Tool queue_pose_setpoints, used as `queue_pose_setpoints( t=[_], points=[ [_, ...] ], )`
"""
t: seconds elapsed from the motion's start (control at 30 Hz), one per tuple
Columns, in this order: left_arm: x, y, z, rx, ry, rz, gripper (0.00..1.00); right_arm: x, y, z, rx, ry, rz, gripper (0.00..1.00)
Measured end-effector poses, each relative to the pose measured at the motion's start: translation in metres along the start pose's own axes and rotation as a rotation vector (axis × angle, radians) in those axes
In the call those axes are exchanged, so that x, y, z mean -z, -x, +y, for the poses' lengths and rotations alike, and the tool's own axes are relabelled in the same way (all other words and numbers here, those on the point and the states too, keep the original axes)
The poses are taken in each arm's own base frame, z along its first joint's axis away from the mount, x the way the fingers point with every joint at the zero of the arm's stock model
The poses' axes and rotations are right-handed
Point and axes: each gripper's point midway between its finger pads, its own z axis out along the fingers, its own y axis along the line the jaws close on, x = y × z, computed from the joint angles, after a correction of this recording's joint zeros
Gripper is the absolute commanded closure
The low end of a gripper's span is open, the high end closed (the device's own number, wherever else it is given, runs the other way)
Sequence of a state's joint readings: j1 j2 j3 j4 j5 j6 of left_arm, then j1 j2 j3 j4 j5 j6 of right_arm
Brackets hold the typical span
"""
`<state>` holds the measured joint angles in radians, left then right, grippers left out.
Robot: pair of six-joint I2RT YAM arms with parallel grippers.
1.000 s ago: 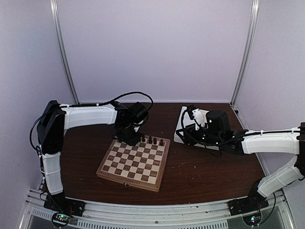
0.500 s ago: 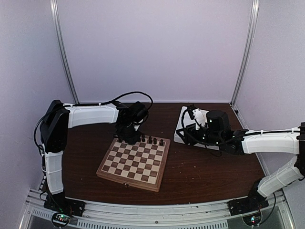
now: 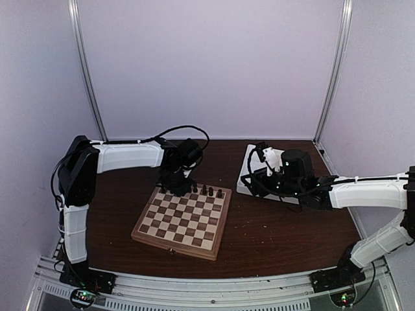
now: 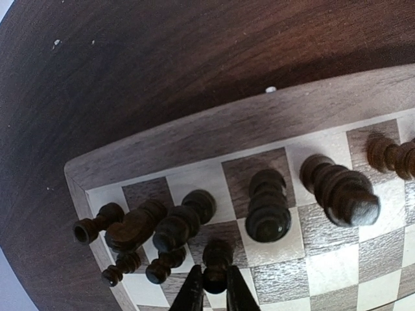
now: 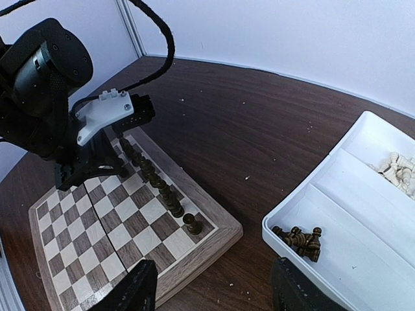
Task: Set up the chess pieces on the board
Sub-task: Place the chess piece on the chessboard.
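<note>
Pinching a dark pawn for seating at the board far-left corner, left gripper is just starting to open; right gripper is held spread wide, empty, nr tray for nxt pick.

Jaws of the left gripper are cut off by the bottom edge (only tips show), leaving in view the base of the dark pawn they pinch.

My dark brown counter fills the middle of the top view, with a white compartment tray lying right of centre, pale lilac walls and two metal posts behind, and a slotted rail along the bottom edge.
</note>
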<state>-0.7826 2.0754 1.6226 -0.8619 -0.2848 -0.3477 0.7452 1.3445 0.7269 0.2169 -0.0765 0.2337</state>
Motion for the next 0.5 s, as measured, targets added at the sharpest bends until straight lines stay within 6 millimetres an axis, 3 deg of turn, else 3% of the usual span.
queue_pose_setpoints(
  t=[0.27,0.5],
  points=[
    [-0.0016,0.0017,0.0006,-0.006,0.001,0.000,0.71,0.0001,-0.0011,-0.0009,0.000,-0.002,0.004,0.38],
    [-0.0002,0.0031,0.0008,-0.007,0.001,-0.002,0.68,0.0000,-0.0007,-0.0025,-0.002,-0.006,0.003,0.37]
  ],
)
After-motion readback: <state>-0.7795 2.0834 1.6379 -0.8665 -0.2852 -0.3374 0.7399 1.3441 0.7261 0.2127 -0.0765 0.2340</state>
